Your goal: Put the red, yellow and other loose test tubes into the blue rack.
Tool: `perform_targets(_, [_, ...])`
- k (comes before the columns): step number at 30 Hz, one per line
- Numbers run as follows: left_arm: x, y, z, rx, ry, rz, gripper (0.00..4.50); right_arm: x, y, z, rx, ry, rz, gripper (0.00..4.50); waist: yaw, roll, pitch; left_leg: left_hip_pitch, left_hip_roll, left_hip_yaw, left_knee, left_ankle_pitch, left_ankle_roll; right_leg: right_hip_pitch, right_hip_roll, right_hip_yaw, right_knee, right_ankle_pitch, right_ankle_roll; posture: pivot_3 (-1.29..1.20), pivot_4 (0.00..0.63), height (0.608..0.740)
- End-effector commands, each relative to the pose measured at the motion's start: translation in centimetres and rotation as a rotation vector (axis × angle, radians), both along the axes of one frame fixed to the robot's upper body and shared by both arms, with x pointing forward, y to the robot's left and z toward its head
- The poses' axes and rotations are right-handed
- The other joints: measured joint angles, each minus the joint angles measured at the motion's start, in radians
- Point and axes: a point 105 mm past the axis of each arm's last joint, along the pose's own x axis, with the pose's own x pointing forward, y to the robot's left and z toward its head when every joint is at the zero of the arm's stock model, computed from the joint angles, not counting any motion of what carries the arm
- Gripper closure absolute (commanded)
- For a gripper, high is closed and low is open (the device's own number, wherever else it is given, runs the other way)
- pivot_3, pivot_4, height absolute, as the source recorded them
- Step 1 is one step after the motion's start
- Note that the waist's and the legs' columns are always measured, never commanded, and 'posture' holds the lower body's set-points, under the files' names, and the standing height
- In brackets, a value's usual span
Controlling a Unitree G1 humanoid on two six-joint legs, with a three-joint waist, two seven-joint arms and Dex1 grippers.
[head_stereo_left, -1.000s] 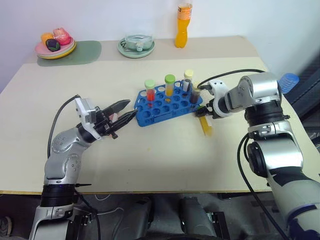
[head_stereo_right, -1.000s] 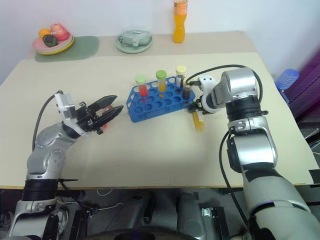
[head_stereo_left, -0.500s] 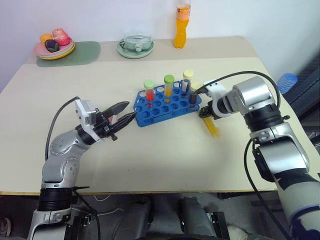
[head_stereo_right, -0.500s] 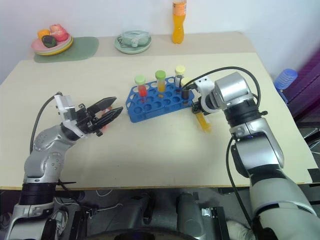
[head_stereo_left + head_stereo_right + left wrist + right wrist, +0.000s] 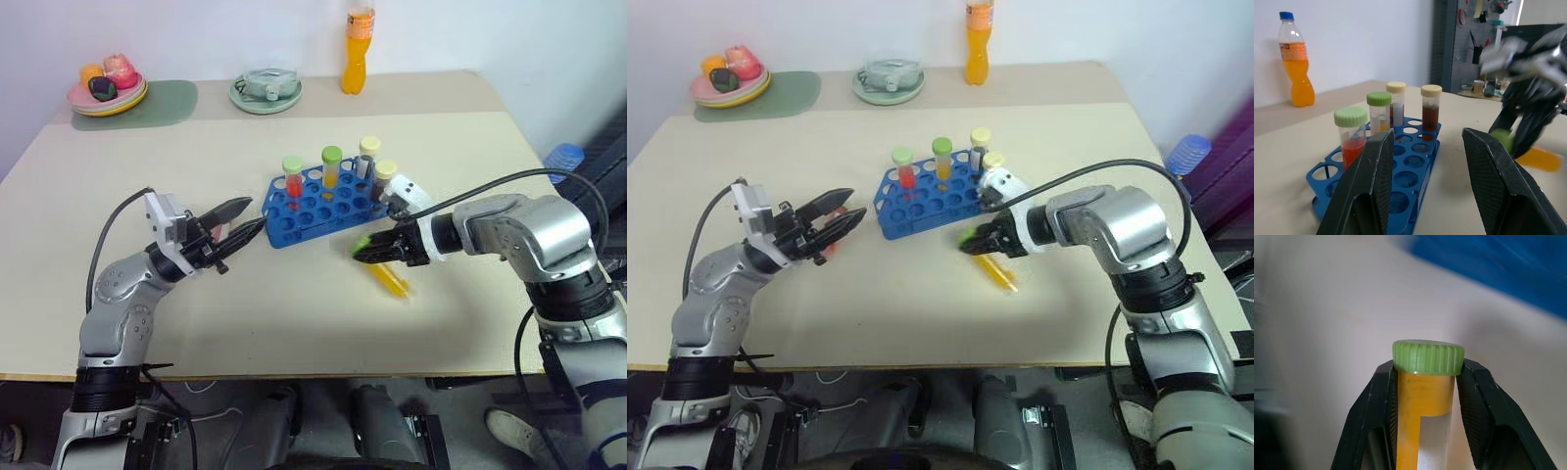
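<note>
My right gripper [image 5: 370, 253] is shut on a yellow test tube [image 5: 390, 280] just below its green cap. It holds the tube slanted in front of the blue rack [image 5: 313, 211], cap toward the left. The right wrist view has that tube [image 5: 1427, 396] clamped between both fingers. Several tubes stand in the rack: a red one with a light green cap [image 5: 293, 181], a yellow one with a green cap [image 5: 332, 166] and two with cream caps. To the rack's left my left gripper [image 5: 245, 220] hovers open, aimed at the rack [image 5: 1410, 166], nothing between its fingers.
An orange drink bottle [image 5: 360, 49] stands at the table's far edge. Left of it are a pale green dish [image 5: 265, 90] and a plate of fruit [image 5: 108, 90] on a green mat. A black cable arcs over my right arm.
My right gripper shut on the yellow tube lying beside the rack's right end, lifted it and swung it left and toward the table's near edge. The left arm stayed still.
</note>
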Motion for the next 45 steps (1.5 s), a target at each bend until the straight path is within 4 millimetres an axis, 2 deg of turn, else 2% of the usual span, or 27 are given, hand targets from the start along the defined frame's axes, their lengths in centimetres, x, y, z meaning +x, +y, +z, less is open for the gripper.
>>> perform_targets(1, [0.4,1.0,0.8,-0.015,-0.044,0.051,2.25,-0.4,1.9,4.2,0.322,-0.194,0.084,3.36,0.004,-0.001,0.000,0.000,0.000,0.000,0.000,0.000,0.000,0.000,0.000,0.000,0.000,0.000,0.000,0.00,0.150,0.740])
perform_targets(3, [0.7,1.4,0.7,-0.017,-0.048,0.071,2.25,0.6,2.6,5.5,0.467,-0.307,0.047,3.36,0.004,-0.001,0.000,0.000,0.000,0.000,0.000,0.000,0.000,0.001,0.000,0.000,0.000,0.001,0.000,0.00,0.150,0.740])
perform_targets(6, [1.0,2.0,0.6,-0.016,-0.053,0.096,2.25,2.3,3.5,6.3,0.552,-0.471,-0.033,3.36,0.004,-0.001,0.000,0.000,0.000,0.000,0.000,0.001,-0.001,0.000,0.000,0.000,0.000,0.001,0.000,0.00,0.150,0.740])
perform_targets(11, [1.5,2.9,0.5,-0.025,-0.076,0.148,2.25,5.3,5.0,5.8,0.551,-0.788,-0.151,3.36,-0.002,-0.001,0.000,0.000,0.000,0.001,0.000,0.003,-0.005,0.000,0.000,0.000,0.000,0.001,0.000,0.00,0.150,0.740])
perform_targets(14, [1.6,3.0,0.6,-0.030,-0.088,0.153,2.25,7.0,4.5,5.5,0.575,-0.885,-0.265,3.36,-0.004,-0.001,0.000,0.001,0.000,0.000,0.000,0.003,-0.006,-0.001,0.001,0.000,0.001,0.001,0.000,0.00,0.150,0.740])
perform_targets(20, [1.6,3.4,1.1,-0.038,-0.111,0.176,2.25,9.3,3.3,4.2,0.566,-0.989,-0.449,3.36,-0.019,-0.001,0.000,0.001,0.000,0.000,0.000,0.004,-0.007,0.000,0.001,0.000,0.001,0.001,0.000,0.00,0.150,0.740])
perform_targets(24, [1.3,3.7,1.3,-0.040,-0.118,0.187,2.25,9.5,3.2,3.9,0.583,-1.013,-0.479,3.36,-0.029,-0.001,0.000,0.001,0.000,0.000,0.000,0.005,-0.008,0.000,0.002,0.000,0.002,0.001,0.000,0.00,0.150,0.740])
perform_targets(30, [1.0,3.9,1.5,-0.040,-0.118,0.201,2.25,8.6,3.3,3.4,0.607,-1.021,-0.457,3.36,-0.047,-0.001,0.000,0.002,0.000,0.000,-0.001,0.006,-0.009,-0.001,0.003,0.000,0.004,0.001,0.000,0.00,0.150,0.740])
perform_targets(40, [1.0,3.6,1.5,-0.041,-0.113,0.207,2.25,7.9,4.3,2.2,0.617,-0.989,-0.462,3.36,-0.048,0.000,-0.001,0.002,0.000,0.000,0.000,0.006,-0.009,-0.001,0.004,0.000,0.004,0.001,0.000,0.00,0.150,0.740])
perform_targets(45, [0.8,3.3,1.4,-0.036,-0.103,0.183,2.25,7.9,4.0,1.7,0.604,-0.978,-0.478,3.36,-0.048,0.000,-0.001,0.002,0.000,0.000,0.000,0.006,-0.009,-0.001,0.004,0.001,0.004,0.001,0.000,0.00,0.150,0.740])
